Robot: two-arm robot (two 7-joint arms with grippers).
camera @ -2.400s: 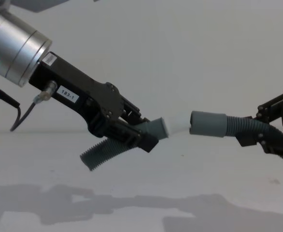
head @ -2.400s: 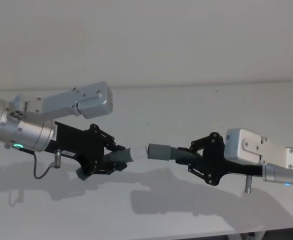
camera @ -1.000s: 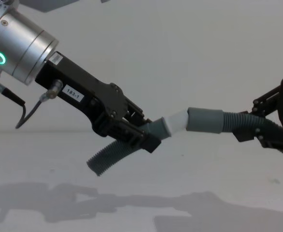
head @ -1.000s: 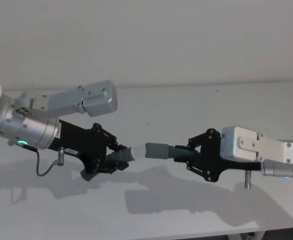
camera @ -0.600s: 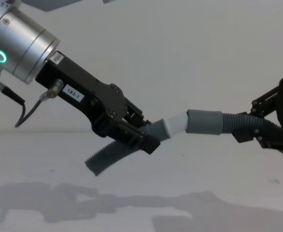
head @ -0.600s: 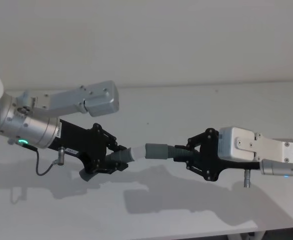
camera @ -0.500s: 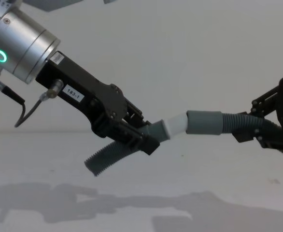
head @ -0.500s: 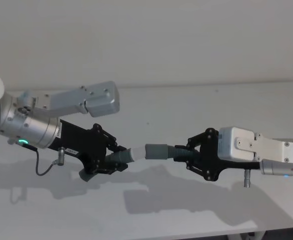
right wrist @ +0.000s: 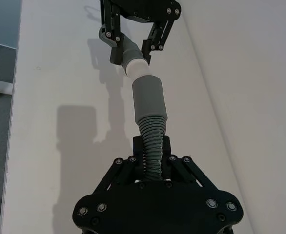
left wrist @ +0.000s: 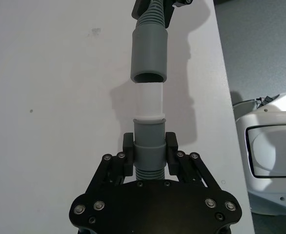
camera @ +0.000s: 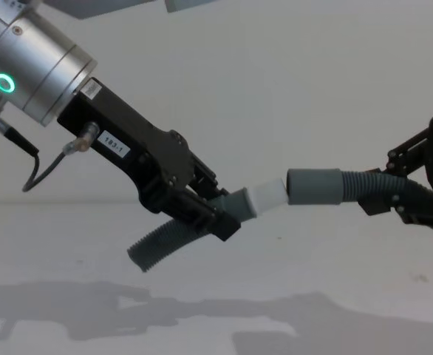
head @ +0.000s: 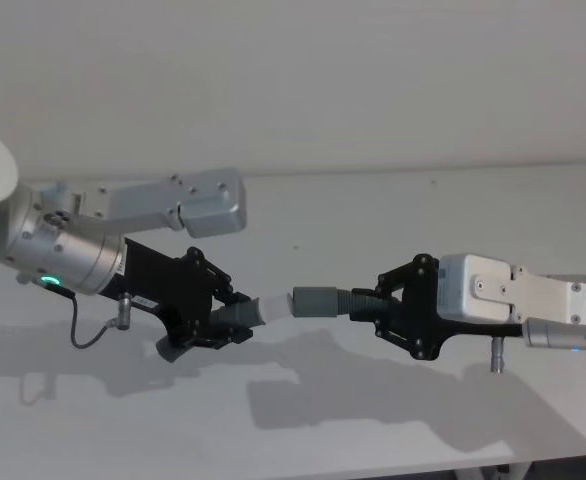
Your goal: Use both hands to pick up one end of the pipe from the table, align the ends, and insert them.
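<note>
Both pipe pieces hang above the white table [head: 393, 215]. My left gripper [head: 223, 322] is shut on one piece just behind its white tapered tip [head: 275, 306]; the corrugated tail [camera: 151, 250] droops below the fingers. My right gripper [head: 381, 312] is shut on the corrugated part of the other piece, behind its smooth grey cuff [head: 314, 301]. In the left wrist view the left gripper [left wrist: 149, 152] holds the tip [left wrist: 148, 100] in line with the cuff [left wrist: 150, 53], right at its mouth. The right wrist view shows the right gripper [right wrist: 152, 160], the cuff [right wrist: 149, 97] and the tip [right wrist: 138, 67] meeting.
The table's far edge meets a plain wall [head: 293, 80]. In the left wrist view the table's side edge [left wrist: 224, 87] runs beside grey floor and a white robot base [left wrist: 275, 146]. Shadows of both arms lie on the table below them.
The gap between tip and cuff closed since 2.4 s ago. In the last half second my left gripper drew back slightly to the left, so a little more of the white tip shows.
</note>
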